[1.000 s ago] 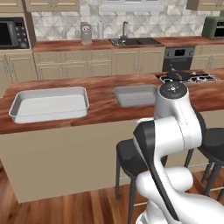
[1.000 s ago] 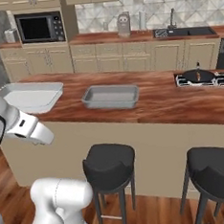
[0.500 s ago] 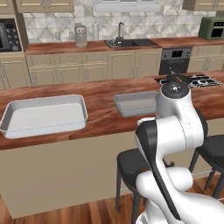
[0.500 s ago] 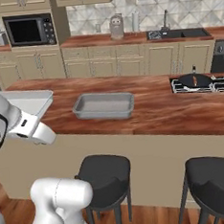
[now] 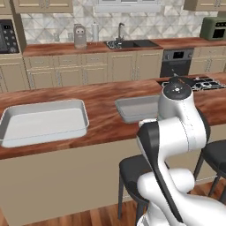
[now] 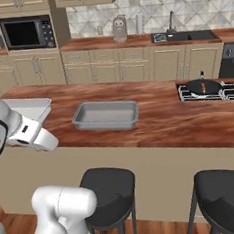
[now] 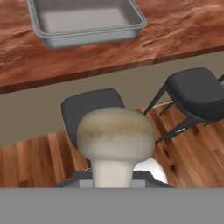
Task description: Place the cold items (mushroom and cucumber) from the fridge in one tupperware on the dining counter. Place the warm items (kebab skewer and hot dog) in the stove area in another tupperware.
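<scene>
- The mushroom (image 7: 116, 142) fills the near part of the hand view, cap up, its stem going down between the tool's tips: the tool (image 7: 113, 181) is closed on the stem and carrying it.
- It hangs over the floor and a black stool (image 7: 89, 111), short of the tabletop (image 7: 175, 33) edge, not yet over any tub.
- Ahead on the tabletop lies a grey tub (image 7: 85, 19), with nothing in it as far as the hand view shows.
- To its left in the left base view sits a wider white tub (image 5: 42, 121), also bare inside.
- At the far right end of the tabletop, the right base view shows a stove (image 6: 214, 91) with a dark pan (image 6: 203, 87) holding a small orange thing, too small to name.
- Judgement: the task is at an early stage. One cold item is in transit; placing it comes next. The cucumber and both warm items are left to do.
</scene>
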Controlling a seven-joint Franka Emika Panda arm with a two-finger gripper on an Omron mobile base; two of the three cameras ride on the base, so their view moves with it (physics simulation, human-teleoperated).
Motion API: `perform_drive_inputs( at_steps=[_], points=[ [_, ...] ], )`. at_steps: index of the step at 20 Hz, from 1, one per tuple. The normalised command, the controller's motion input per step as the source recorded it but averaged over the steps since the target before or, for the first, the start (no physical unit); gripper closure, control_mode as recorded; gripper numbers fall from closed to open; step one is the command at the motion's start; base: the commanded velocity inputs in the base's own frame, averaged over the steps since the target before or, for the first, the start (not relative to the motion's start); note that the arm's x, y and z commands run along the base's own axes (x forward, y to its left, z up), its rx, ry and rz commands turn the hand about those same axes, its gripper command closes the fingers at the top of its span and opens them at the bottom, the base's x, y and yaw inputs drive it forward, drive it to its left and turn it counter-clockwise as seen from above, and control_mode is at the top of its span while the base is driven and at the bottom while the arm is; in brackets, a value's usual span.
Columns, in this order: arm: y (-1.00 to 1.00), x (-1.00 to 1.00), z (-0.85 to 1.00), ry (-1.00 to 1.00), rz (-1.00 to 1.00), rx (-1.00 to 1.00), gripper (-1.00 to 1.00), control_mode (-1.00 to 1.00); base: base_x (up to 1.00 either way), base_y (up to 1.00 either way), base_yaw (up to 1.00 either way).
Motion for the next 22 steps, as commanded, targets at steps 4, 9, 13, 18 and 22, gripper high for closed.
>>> perform_drive_inputs(
  at_steps=[4, 9, 13, 18, 22],
  points=[
    [0.0, 0.0, 0.0, 0.0, 0.0, 0.0, 1.0, 1.0, 0.42, 0.0, 0.0],
    [-0.02, 0.11, 0.0, 0.0, 0.02, 0.0, 1.0, -1.0, 0.13, 0.0, 0.01],
    [-0.37, 0.44, 0.02, 0.03, 0.12, 0.01, 1.0, -1.0, 0.0, 0.0, 0.0],
    [-0.4, 0.79, 0.6, 0.29, 0.0, 0.11, 1.0, -1.0, 0.0, 0.0, 0.0],
    [-0.41, 1.0, 0.48, 0.39, -0.02, 0.18, 1.0, -1.0, 0.0, 0.0, 0.0]
  ],
)
